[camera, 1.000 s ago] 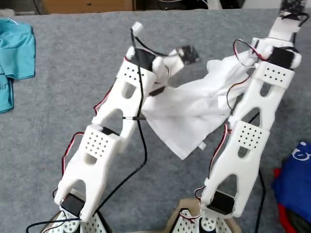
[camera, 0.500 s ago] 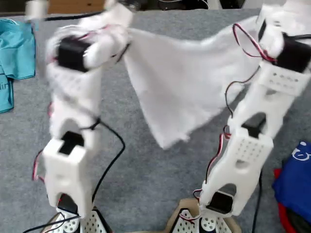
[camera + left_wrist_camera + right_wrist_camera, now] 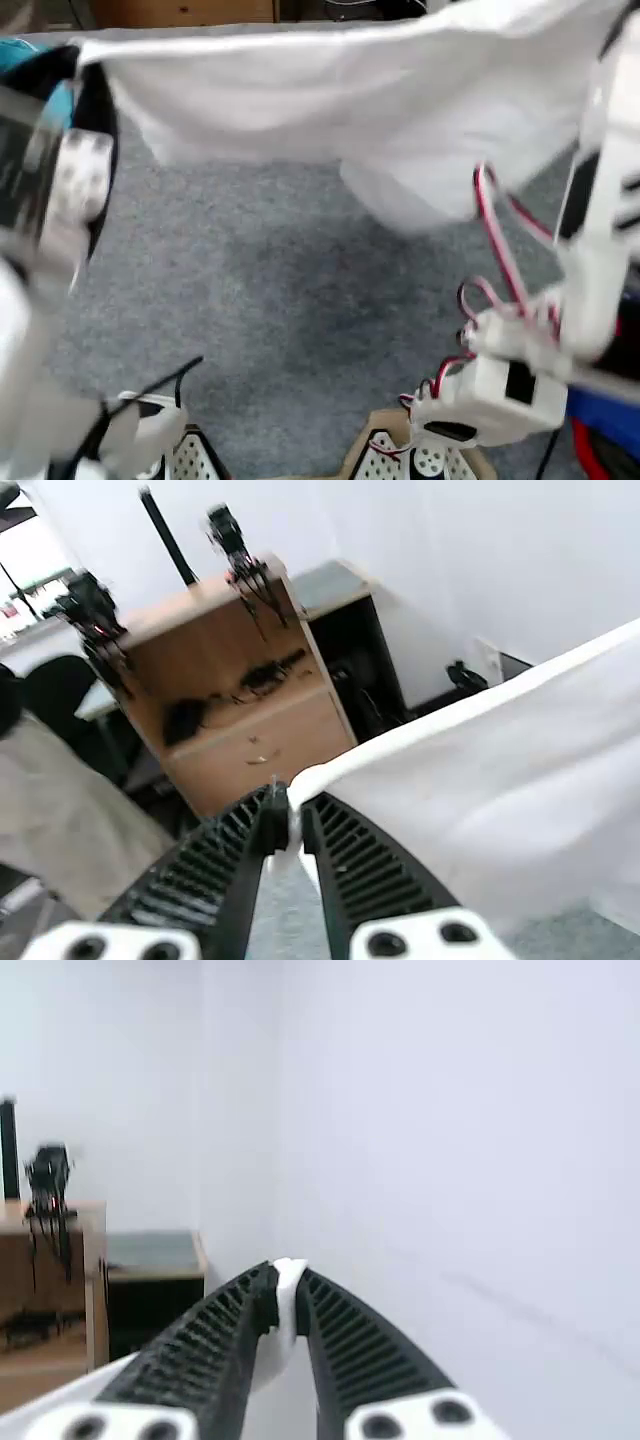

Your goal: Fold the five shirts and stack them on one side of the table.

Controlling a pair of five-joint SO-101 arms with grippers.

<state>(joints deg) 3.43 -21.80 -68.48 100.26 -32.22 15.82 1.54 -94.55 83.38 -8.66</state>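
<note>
The grey table (image 3: 270, 300) takes up the middle and lower part of the high view. Above it, the white shirt (image 3: 350, 90) hangs in the air, stretched in a wide band across the whole top of the frame from the upper left corner to the upper right. A looser fold sags from it right of centre.

The left arm (image 3: 45, 220) rises along the left edge, blurred, and meets the shirt's upper left corner. The right arm (image 3: 600, 250) stands at the right edge with red and white wires looping beside it, its upper part in front of the cloth.

In the left wrist view the left gripper (image 3: 288, 805) is clenched on the shirt's edge at lower centre, with a thin strip of white fabric pinched between its ribbed black jaws. The cloth spreads from there to the right edge. A wooden cabinet (image 3: 230, 690) stands behind it in the upper left, with dark gear on top.

In the right wrist view the right gripper (image 3: 287, 1280) is likewise clamped on a small fold of white fabric at lower centre, before a plain white wall (image 3: 450, 1140).

A teal shirt (image 3: 14, 52) shows in the upper left corner of the high view. A blue shirt (image 3: 612, 412) and a red cloth (image 3: 583, 447) lie at the lower right edge. Any print on them is too blurred to read.
</note>
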